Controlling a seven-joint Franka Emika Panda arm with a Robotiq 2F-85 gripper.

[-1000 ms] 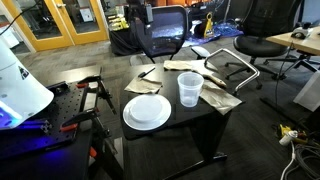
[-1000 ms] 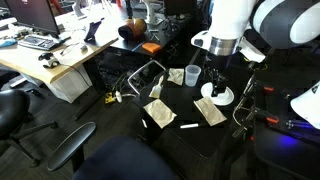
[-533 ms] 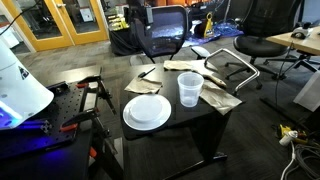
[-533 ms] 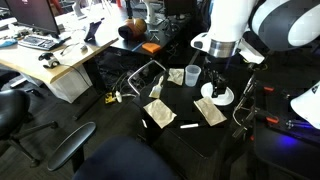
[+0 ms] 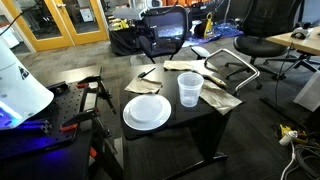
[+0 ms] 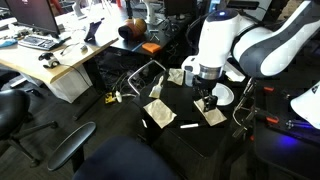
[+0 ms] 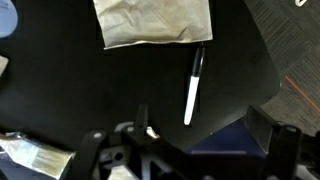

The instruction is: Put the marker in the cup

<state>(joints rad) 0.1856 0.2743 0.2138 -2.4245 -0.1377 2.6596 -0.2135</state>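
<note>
The marker point(image 7: 192, 86) lies flat on the black table just below a paper napkin point(image 7: 150, 22); its body looks white with a dark cap. It also shows in both exterior views point(image 6: 188, 126) point(image 5: 148, 73). My gripper point(image 7: 203, 128) is open and empty and hovers above the table, with the marker's lower end between its spread fingers point(image 7: 140, 120). In an exterior view the gripper point(image 6: 206, 103) hangs over the table between marker and plate. The clear cup point(image 5: 189, 89) point(image 6: 191, 76) stands upright and apart from the gripper.
A round white plate point(image 5: 147, 111) point(image 6: 226, 96) sits near the cup. Paper napkins point(image 5: 215, 98) point(image 6: 158, 113) lie on the small black table point(image 5: 190, 120). Office chairs point(image 5: 250, 48) and desks surround it. The table edge point(image 7: 255, 95) is close to the marker.
The arm has moved mostly down. The gripper has come down toward the marker. Marker, cup and plate have not moved.
</note>
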